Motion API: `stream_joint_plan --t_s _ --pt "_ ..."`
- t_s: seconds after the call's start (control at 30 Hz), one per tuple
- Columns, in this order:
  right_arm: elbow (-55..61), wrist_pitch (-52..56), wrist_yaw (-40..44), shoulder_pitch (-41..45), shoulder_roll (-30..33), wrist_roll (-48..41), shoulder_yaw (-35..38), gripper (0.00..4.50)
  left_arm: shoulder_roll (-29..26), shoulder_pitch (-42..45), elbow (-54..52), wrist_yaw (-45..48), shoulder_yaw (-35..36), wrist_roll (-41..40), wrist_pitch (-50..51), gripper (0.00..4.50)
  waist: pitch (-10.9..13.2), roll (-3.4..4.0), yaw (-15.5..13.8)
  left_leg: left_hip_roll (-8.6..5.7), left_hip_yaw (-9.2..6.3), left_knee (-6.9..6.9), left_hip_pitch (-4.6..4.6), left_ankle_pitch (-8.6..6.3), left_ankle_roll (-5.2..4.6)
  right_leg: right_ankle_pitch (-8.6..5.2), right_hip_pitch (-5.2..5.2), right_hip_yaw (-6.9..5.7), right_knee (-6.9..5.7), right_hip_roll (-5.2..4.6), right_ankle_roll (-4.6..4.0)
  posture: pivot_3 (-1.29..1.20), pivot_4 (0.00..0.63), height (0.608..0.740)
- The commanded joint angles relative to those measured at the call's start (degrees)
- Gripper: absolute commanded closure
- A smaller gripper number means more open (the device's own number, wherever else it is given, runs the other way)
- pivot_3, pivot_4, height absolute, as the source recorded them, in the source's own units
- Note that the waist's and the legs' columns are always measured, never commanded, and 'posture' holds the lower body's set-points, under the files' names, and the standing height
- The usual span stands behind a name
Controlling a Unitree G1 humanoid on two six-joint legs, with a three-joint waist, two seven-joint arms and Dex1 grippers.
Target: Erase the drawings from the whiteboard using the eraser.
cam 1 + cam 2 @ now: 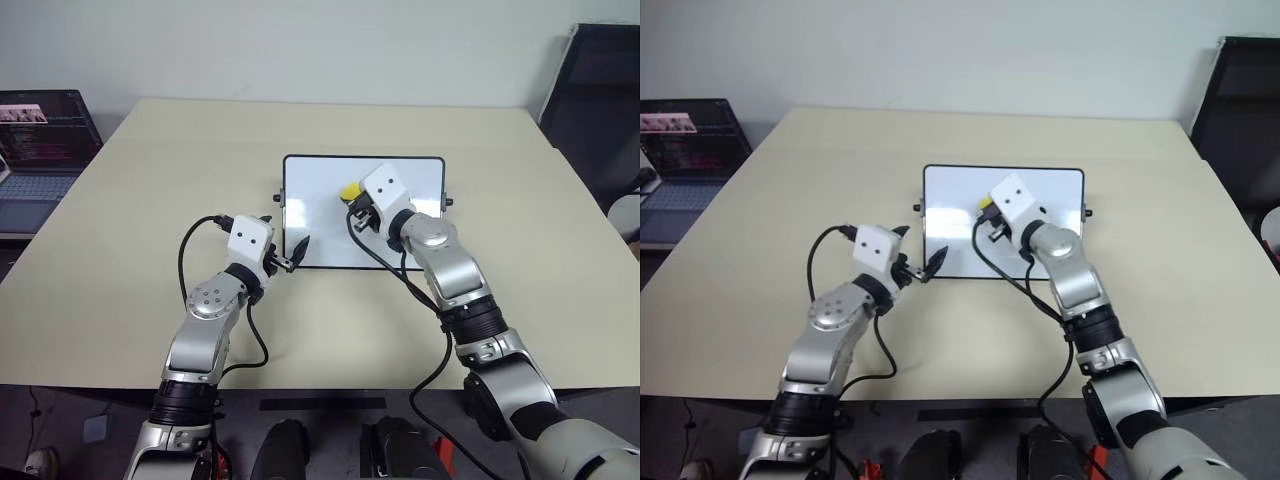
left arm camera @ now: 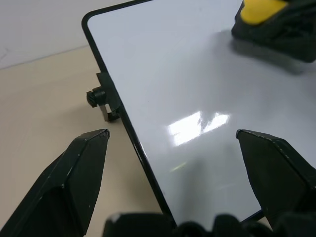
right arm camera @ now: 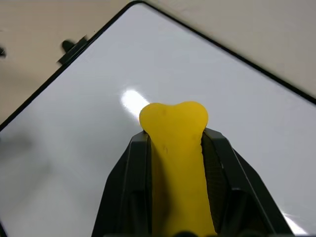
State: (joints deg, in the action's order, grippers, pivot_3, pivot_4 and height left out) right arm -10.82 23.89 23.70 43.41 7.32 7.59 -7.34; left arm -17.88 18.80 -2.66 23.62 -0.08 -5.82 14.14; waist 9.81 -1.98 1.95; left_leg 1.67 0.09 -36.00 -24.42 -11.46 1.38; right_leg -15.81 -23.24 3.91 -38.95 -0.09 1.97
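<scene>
Over the whiteboard (image 1: 320,215), mid-table (image 1: 150,200), the right gripper (image 3: 175,148) has its fingers clamped on the yellow eraser (image 3: 175,148), squeezed at the middle. At the board's left edge, the left gripper (image 2: 173,148) holds its fingers wide apart astride the frame, gripping nothing. No marks show on the glossy surface. A laptop (image 1: 40,150) sits far left.

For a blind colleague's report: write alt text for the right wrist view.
The right hand is shut on a yellow eraser, whose rounded tip sticks out past the black fingers over a glossy white whiteboard. No drawings show on the board here; beige table lies beyond its thin black frame.
</scene>
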Motion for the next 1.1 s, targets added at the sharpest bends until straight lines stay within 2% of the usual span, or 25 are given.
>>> stream_joint_plan --t_s 0.03,0.17,0.4,0.63,0.8,0.9,1.1 --pt "9.96 3.48 -2.18 -3.01 3.01 -0.33 3.67 3.43 0.86 1.55 -1.82 4.8 -1.61 -3.42 -2.46 0.0 0.0 0.0 -0.23 -0.01 0.0 0.0 -0.01 0.0 0.0 0.0 0.0 0.0 0.0 -0.01 0.0 0.0 0.15 0.74" --pt "16.53 9.59 -3.93 -5.41 5.73 -0.88 6.91 3.43 1.79 3.04 -1.46 9.61 -3.79 -5.65 -3.05 0.0 0.01 -0.01 -0.24 -0.05 0.04 -0.06 -0.08 0.0 0.0 0.0 0.0 -0.04 0.02 -0.04 0.01 0.0 0.15 0.74" --pt "22.62 17.22 -6.37 -6.59 11.13 -0.55 11.04 3.43 2.88 6.99 3.56 12.77 -5.25 -5.82 -5.42 0.0 0.01 0.01 0.17 -0.07 0.09 -0.04 -0.05 0.0 0.0 -0.01 -0.01 0.02 0.01 0.06 0.02 0.0 0.15 0.74" --pt "27.88 26.6 -8.38 -9.93 15.59 -0.07 14.87 3.43 2.1 8.59 4.06 24.47 -9.49 -9.08 -5.82 0.0 0.01 0.01 -0.09 -0.05 0.13 -0.04 -0.08 0.0 0.0 -0.02 -0.01 0.0 0.04 0.05 0.02 0.0 0.15 0.74" --pt "26.1 30.95 -8.56 -10.98 18.76 -1.28 18.92 3.43 1.36 10.5 5.4 32.57 -13.15 -9.2 -6.81 0.0 0.02 0.03 -0.1 -0.1 0.17 -0.05 -0.07 0.0 -0.01 -0.05 0.0 0.0 0.04 0.07 0.06 0.0 0.15 0.74" --pt "24.81 33.08 -7.76 -11.49 19.92 -2.53 20.23 3.43 1.77 11.48 7.02 34.32 -13.93 -8.88 -7.78 0.0 0.02 0.03 0.0 -0.1 0.21 -0.04 -0.07 0.0 -0.01 -0.06 -0.01 0.02 0.04 0.08 0.08 0.0 0.15 0.74" --pt "21.81 39.55 -7.3 -11.73 17.96 -8.33 27.05 3.43 2.37 13.04 13.64 36.55 -14.8 -6.98 -12.74 0.0 0.02 0.03 0.02 -0.1 0.2 -0.05 -0.06 0.0 -0.01 -0.07 -0.01 0.04 0.03 0.16 0.08 0.0 0.15 0.74"
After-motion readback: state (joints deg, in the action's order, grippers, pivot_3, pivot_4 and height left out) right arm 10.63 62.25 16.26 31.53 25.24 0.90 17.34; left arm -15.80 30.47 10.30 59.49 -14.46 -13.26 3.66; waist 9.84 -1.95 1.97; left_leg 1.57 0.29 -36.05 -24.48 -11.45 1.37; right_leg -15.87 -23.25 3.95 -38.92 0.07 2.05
